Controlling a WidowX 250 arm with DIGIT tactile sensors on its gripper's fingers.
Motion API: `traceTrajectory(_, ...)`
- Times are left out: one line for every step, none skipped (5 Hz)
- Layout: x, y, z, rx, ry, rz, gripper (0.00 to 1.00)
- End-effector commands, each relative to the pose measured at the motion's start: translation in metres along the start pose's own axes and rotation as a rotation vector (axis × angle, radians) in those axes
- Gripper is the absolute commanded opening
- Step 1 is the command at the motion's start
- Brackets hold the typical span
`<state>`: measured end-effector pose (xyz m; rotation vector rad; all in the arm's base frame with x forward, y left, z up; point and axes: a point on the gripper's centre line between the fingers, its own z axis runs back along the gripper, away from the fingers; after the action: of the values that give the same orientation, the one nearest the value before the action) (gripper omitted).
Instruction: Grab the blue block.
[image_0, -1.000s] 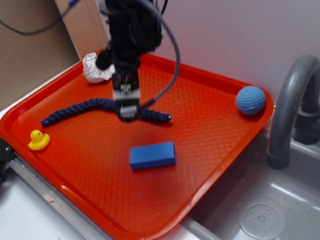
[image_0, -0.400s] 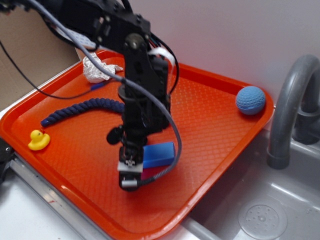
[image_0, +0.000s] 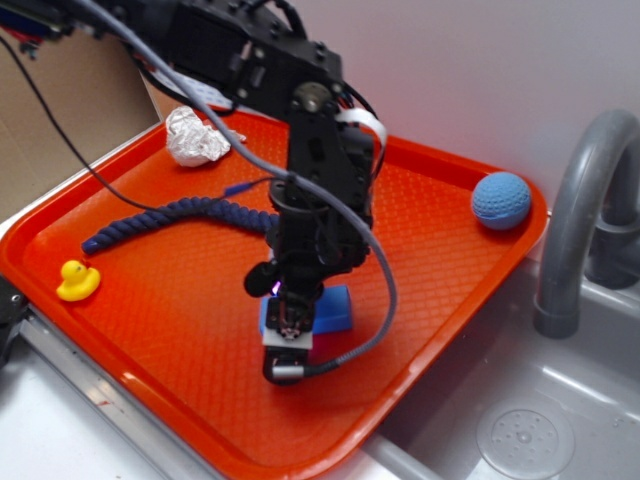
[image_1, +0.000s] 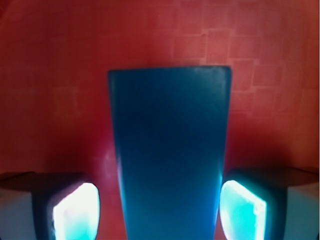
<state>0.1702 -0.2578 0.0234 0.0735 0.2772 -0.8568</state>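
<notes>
The blue block (image_0: 336, 308) lies flat on the red tray (image_0: 440, 270), near its middle front, mostly covered by the arm in the exterior view. My gripper (image_0: 289, 328) is lowered over the block's left end. In the wrist view the blue block (image_1: 170, 150) runs lengthwise between the two glowing fingertips of my gripper (image_1: 160, 212). The left pad (image_1: 75, 210) stands a small gap away from the block and the right pad (image_1: 242, 210) is right at its edge. The jaws are open and straddle the block.
A dark-blue braided rope (image_0: 170, 220) lies left of the arm. A yellow duck (image_0: 77, 280) sits at the tray's left edge, crumpled foil (image_0: 196, 137) at the back corner, a round blue ball (image_0: 501, 200) at the right corner. A grey faucet (image_0: 575, 210) and sink (image_0: 520, 430) lie right.
The arm has moved from above the rope forward and right, then down over the blue block. The block has stayed where it was.
</notes>
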Motion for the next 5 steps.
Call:
traceTrajectory(-0.013, -0.021, -0.001, 0.057, 0.019, 0.012, 0.00)
traceTrajectory(-0.023, -0.017, 0.017, 0.094, 0.050, 0.085, 0.00)
traceTrajectory(-0.047, -0.007, 0.061, 0.071, -0.039, 0.226, 0.00)
traceTrajectory(-0.068, 0.012, 0.096, -0.011, -0.057, 0.414, 0.00)
traceTrajectory(-0.094, 0.029, 0.114, -0.071, -0.114, 0.536, 0.00)
